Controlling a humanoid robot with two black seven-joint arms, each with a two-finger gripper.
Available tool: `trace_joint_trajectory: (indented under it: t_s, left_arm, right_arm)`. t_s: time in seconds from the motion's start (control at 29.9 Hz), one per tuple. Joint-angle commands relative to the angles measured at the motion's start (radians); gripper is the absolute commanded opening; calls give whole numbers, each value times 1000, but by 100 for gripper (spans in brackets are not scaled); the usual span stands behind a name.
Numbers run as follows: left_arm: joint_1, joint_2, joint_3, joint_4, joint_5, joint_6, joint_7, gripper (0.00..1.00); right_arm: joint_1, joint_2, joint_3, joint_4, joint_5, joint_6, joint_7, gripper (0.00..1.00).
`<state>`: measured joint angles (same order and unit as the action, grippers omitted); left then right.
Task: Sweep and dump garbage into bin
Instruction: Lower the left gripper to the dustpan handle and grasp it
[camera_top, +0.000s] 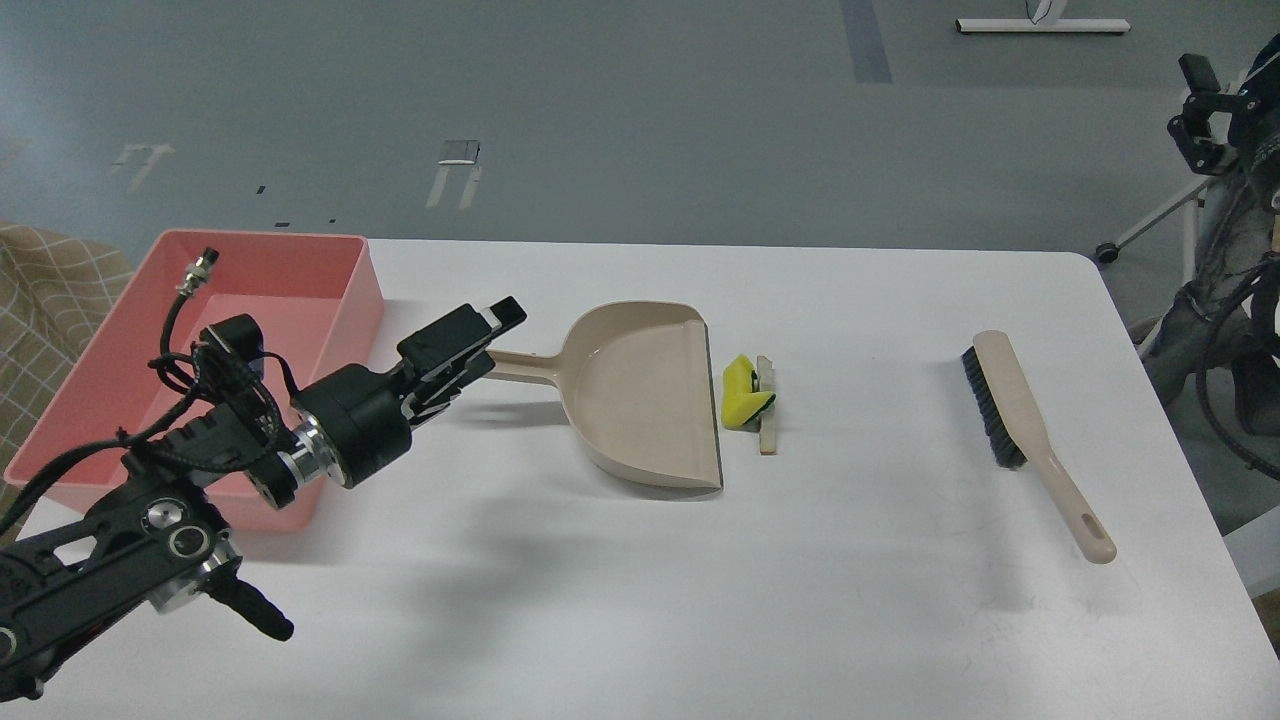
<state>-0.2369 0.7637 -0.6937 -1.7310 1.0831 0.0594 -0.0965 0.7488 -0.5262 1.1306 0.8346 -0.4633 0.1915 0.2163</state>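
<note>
The garbage, a small yellow sponge scrap with a green layer (745, 390) and a thin beige stick (766, 405), lies on the white table just right of the beige dustpan's (645, 400) open edge. The pink bin (345, 300) stands at the table's far left. My left gripper (482, 345) is still well above the table, near the end of the dustpan's handle (525, 368). Its fingers are apart above the handle's end, which they hide. My right gripper (1197, 110) is small and dark at the far right edge, off the table.
A beige brush with black bristles (1020, 420) lies on the table's right side, handle toward the front. A checked cloth (45, 300) is left of the bin. A wheeled stand and cables (1200, 300) are beyond the table's right edge.
</note>
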Motion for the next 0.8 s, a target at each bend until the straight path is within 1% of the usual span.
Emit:
trace_joint_trajectory:
  t_s: [0.0,0.13,0.33,0.5,0.67,0.77]
  left_arm:
    - [21,-52,2,42,54,19,18,98]
    - [16,-156,0,169,60,74,23,98]
    - [2,-225,-1,290,58,86,24,98]
    - [2,-256,-1,321,58,98,26,98]
    - [4,-265,-4,340,55,109,41,98]
    - [-1,-296,-6,375,55,111,54,98]
  right_arm:
    - [0,0,0,1,0,0,0,100]
    - [-6,-2,0,3,0,-1,0,100]
    - [-8,-2,0,3,0,-1,0,100]
    - [-8,-2,0,1,0,-1,0,100]
    - [-8,0,0,1,0,-1,0,100]
    - [-9,0,0,1,0,-1,0,100]
